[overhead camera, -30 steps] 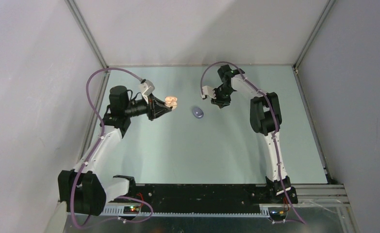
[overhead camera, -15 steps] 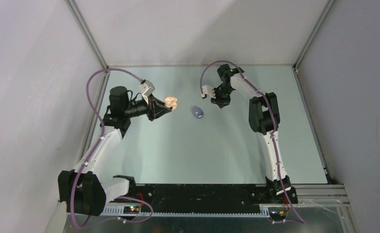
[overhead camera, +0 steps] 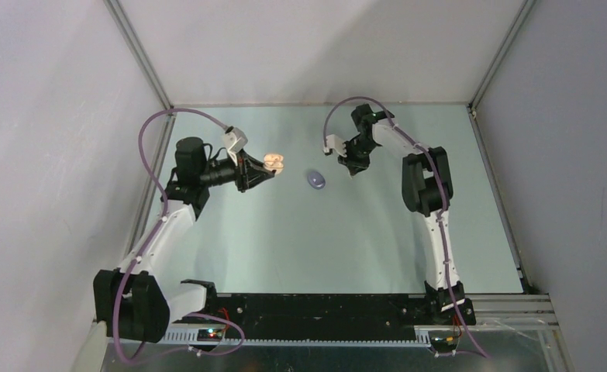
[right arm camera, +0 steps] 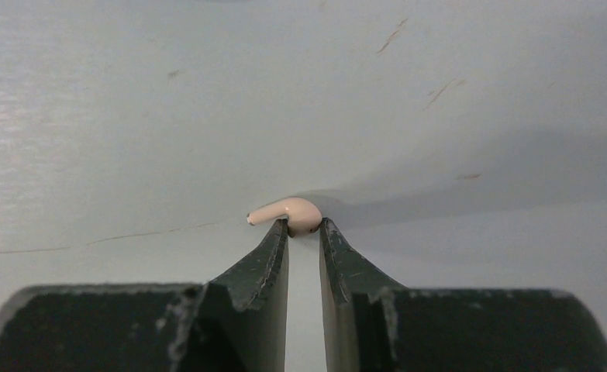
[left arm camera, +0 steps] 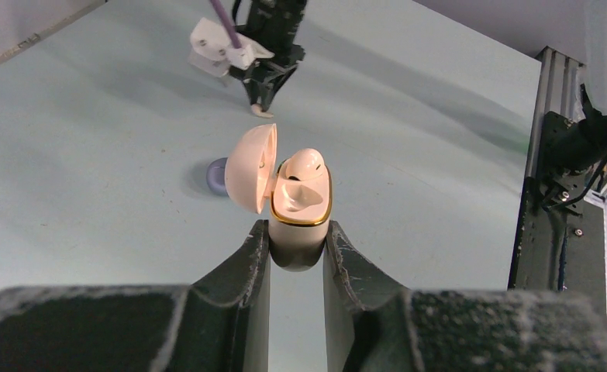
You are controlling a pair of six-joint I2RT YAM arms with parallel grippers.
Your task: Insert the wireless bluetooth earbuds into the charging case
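Note:
My left gripper [left arm camera: 296, 232] is shut on an open cream charging case [left arm camera: 300, 205] with a gold rim, held above the table; it also shows in the top view [overhead camera: 274, 163]. One cream earbud [left arm camera: 306, 160] sits in the case, beside an empty socket. My right gripper [right arm camera: 304, 226] is shut on a second cream earbud [right arm camera: 288, 213] at the table surface, at the back middle in the top view [overhead camera: 353, 172]. A closed lilac case [overhead camera: 315, 180] lies on the table between the two grippers. No lilac earbuds are in view.
The teal table [overhead camera: 323, 240] is bounded by grey walls on three sides and a black rail [overhead camera: 315, 306] at the near edge. The right arm's wrist [left arm camera: 265, 46] shows beyond the held case in the left wrist view.
The right gripper has shifted slightly to the right at the back of the table. The left arm and its case have stayed still.

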